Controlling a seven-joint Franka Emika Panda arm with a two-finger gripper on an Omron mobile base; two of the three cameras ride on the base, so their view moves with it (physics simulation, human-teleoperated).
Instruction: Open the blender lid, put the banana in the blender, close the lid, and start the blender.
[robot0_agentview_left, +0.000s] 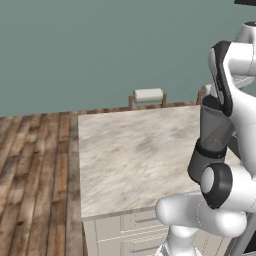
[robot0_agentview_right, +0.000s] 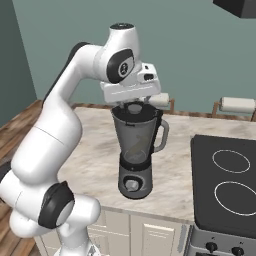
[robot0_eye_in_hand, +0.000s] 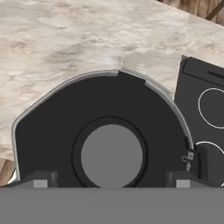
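- The counter (robot0_agentview_right: 95, 165) is a marble top carrying the blender (robot0_agentview_right: 136, 150) near its right side, just left of the black stove (robot0_agentview_right: 225, 180). Risk: a sideways push from the arm could slide or tip the tall appliance toward the stove or off the near edge, since only its round base rests on the top.
- The blender stands upright, jar on base, handle facing right. In the hand view the jar rim (robot0_eye_in_hand: 39, 103) rings the lid evenly, so the lid appears seated. Risk: a lid set slightly crooked would let the contents escape when the motor starts; the seating cannot be fully confirmed from these views.
- The blender lid (robot0_eye_in_hand: 109, 131) lies across the jar mouth with its grey knob (robot0_eye_in_hand: 112, 155) centred beneath the hand.
- The gripper (robot0_agentview_right: 131, 95) hovers directly over the lid, its fingertips (robot0_eye_in_hand: 40, 183) spread wide, one on each side of the knob, pinching nothing. Risk: a straight descent could press a fingertip onto the lid.
- The start control (robot0_agentview_right: 132, 185) sits on the front of the base. Risk: the hand must travel down past the jar handle and could catch it.
- The banana cannot be located; whether it lies inside the smoky jar cannot be told.
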